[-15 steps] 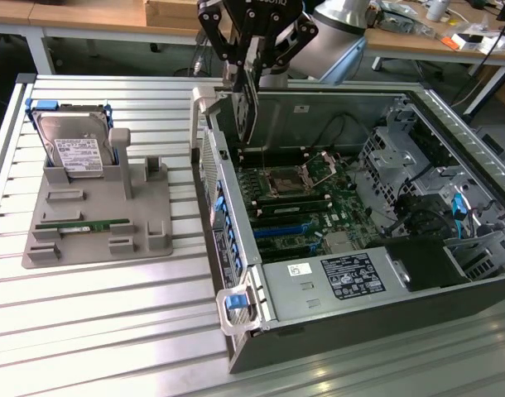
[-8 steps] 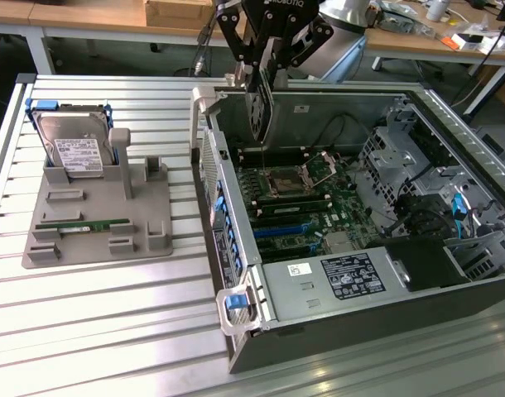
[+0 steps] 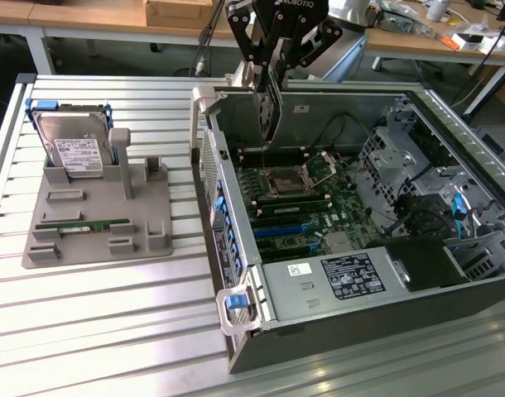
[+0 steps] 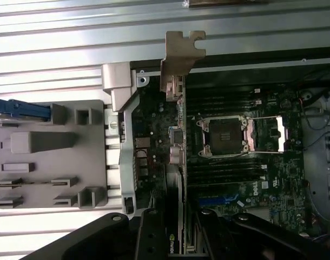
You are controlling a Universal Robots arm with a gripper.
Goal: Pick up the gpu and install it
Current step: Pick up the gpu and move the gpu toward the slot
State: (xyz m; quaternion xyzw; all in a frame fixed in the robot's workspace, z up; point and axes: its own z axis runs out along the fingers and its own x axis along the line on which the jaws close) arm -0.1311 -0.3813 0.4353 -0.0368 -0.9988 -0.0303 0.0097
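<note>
1. We start at a ribbed metal bench (image 3: 112,331) in a workshop, with wooden desks and clutter behind it.
2. On the exterior view's left, a grey fixture tray (image 3: 95,248) carries a hard drive (image 3: 74,149) standing on edge and a green memory stick (image 3: 83,225) lying in its groove. Several of the tray's other holders are bare.
3. On the exterior view's right, an open computer case (image 3: 335,331) shows its motherboard (image 3: 339,207), with the CPU socket (image 3: 298,178) and the blue expansion slots (image 3: 277,231) uncovered.
4. The claw (image 3: 267,66) is clamped on the gpu (image 3: 269,112). The card hangs on edge, in the air, above the motherboard near the case's back wall.
5. In the wrist view we see the gpu (image 4: 176,81) edge-on. Its silver bracket points at the case's rear wall and its dark body runs back between the claw's fingers (image 4: 149,233).
6. We judge the pick-up done, since the card is off the tray and over the case.
7. We judge the install not yet done. The card's lower edge is apart from the board and no slot holds it.
8. We cannot tell from these views how closely the card lines up with a slot.
</note>
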